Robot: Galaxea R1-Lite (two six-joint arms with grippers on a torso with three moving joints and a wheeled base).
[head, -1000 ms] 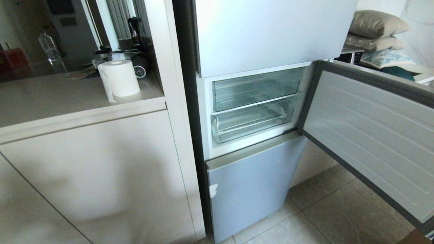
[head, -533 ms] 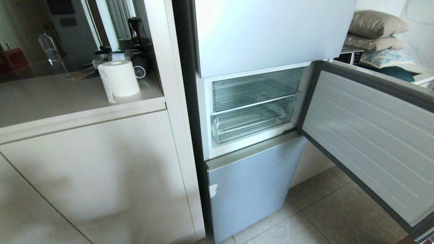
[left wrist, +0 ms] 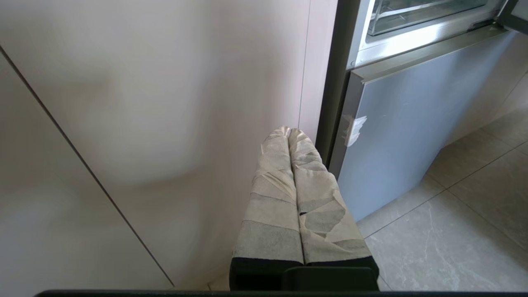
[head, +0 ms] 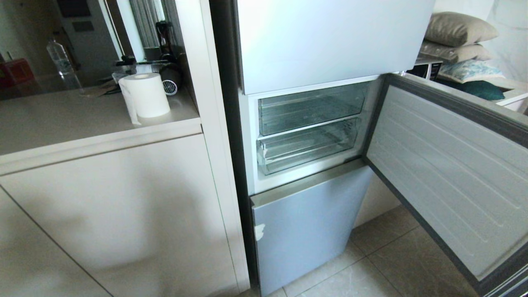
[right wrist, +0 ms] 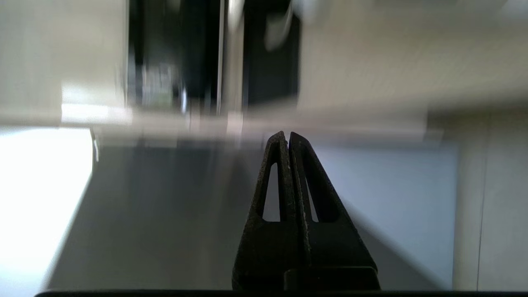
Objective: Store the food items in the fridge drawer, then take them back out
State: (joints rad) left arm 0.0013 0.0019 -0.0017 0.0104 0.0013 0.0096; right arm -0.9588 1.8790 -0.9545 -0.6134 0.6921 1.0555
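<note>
Pale stone-look floor tiles [head: 383,260] run under a tall fridge that stands hard against a cream cabinet [head: 123,206], whose counter carries a white paper roll [head: 145,95]. To the right, the middle fridge door [head: 449,165] hangs wide open, showing its ribbed white inner lining. Inside the opened compartment sit two clear plastic containers, one over the other. The lower one is the fridge drawer [head: 305,147]: wide, shallow and transparent, with a ribbed floor and a stepped front lip. It is pushed in, sitting just under the clear bin [head: 311,108]. No red or orange food pieces show in it or anywhere else in these views. Below it, the pale blue bottom door [head: 305,231] is closed, with a small white mark near its left edge. The left gripper [left wrist: 289,131], its fingers wrapped in grey tape and pressed together, hangs low in front of the cabinet beside the bottom door. The right gripper [right wrist: 285,135], bare black, has its fingers closed on nothing; its surroundings are blurred.
</note>
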